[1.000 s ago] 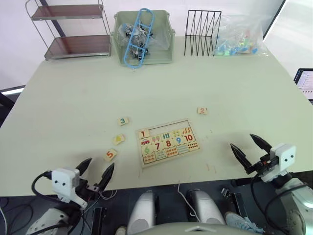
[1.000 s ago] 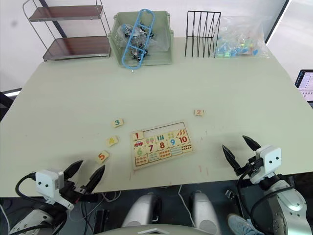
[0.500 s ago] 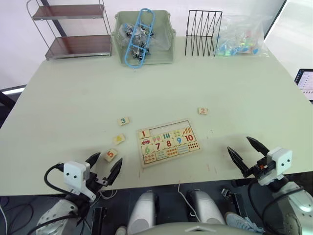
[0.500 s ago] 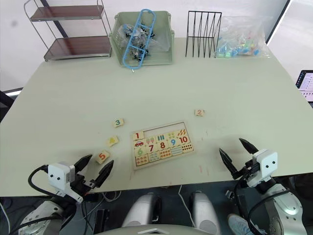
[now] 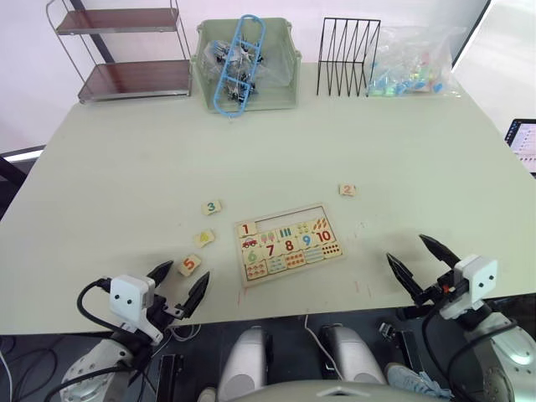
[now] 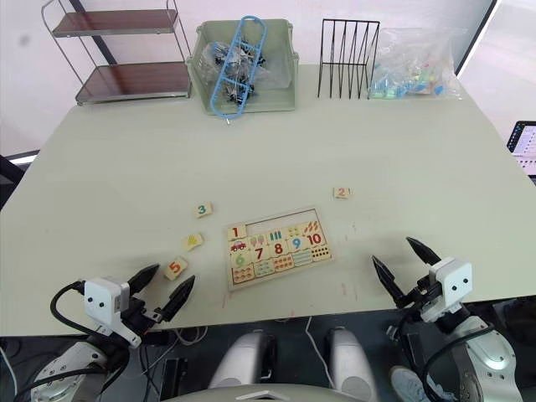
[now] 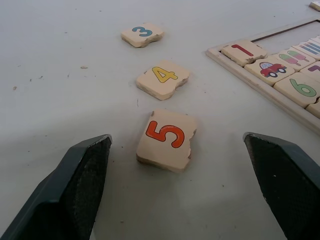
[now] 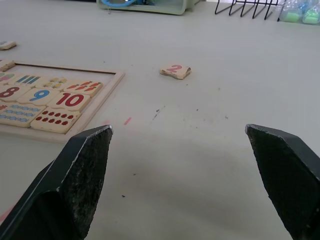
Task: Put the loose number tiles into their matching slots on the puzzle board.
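This looks like a robot test room or lab set up as an office-style workspace: a wide, plain pale tabletop (image 5: 402, 142) stands before a bare white wall. Along its far edge sit a two-tier metal-wire shelf with brown boards (image 5: 121, 52), a pale green plastic bin stuffed with bagged parts and a blue plastic frame (image 5: 245, 65), a black wire file sorter (image 5: 347, 57) and a clear plastic bag of coloured pieces (image 5: 410, 63). A lit screen's corner (image 5: 523, 141) shows at the right edge, and loose black cables (image 5: 92, 303) hang below the tabletop's near edge.
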{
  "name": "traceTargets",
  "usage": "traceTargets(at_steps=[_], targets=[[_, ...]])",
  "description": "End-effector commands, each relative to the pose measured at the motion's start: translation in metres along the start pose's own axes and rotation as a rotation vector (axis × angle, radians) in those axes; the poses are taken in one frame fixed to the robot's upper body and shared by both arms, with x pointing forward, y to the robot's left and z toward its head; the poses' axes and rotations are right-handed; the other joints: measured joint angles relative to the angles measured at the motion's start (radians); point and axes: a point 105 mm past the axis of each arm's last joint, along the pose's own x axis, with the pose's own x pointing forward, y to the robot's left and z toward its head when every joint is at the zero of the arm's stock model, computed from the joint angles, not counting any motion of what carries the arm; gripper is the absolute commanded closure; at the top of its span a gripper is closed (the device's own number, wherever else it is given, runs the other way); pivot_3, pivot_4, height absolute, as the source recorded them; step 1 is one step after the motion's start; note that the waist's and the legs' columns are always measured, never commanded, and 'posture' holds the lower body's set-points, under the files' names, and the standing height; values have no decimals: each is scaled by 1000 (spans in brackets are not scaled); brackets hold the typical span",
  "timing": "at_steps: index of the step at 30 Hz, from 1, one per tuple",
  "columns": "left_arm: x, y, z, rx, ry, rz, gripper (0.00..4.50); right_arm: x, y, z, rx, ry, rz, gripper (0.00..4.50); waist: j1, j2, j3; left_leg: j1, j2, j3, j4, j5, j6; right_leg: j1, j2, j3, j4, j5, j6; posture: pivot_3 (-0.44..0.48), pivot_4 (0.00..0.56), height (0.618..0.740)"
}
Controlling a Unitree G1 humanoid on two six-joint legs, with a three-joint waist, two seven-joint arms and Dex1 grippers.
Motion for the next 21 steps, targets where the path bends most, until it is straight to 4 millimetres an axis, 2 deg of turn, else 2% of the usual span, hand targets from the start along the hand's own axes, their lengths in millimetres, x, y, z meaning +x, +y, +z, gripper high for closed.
traceTargets(at_steps=[1,10,21], targets=[[-3,5,7,24,-25,5,0,-1,-1,6,-19,-20,11,38,0,0,0,0,0,0,0,0,0,0,0,0,0,0,0,0,150,740],[1,16,29,99,-65,-68,0,15,-10,23,-38,-13,142,38,0,0,0,1,0,0,0,0,0,1,0,0,0,2,-3,0,150,740],[-1,22,41,137,-76,-180,0,56,-31,44,-61,37,329,38,0,0,0,2,-1,1,1,0,0,3,1,-1,0,2,-3,0,150,740]])
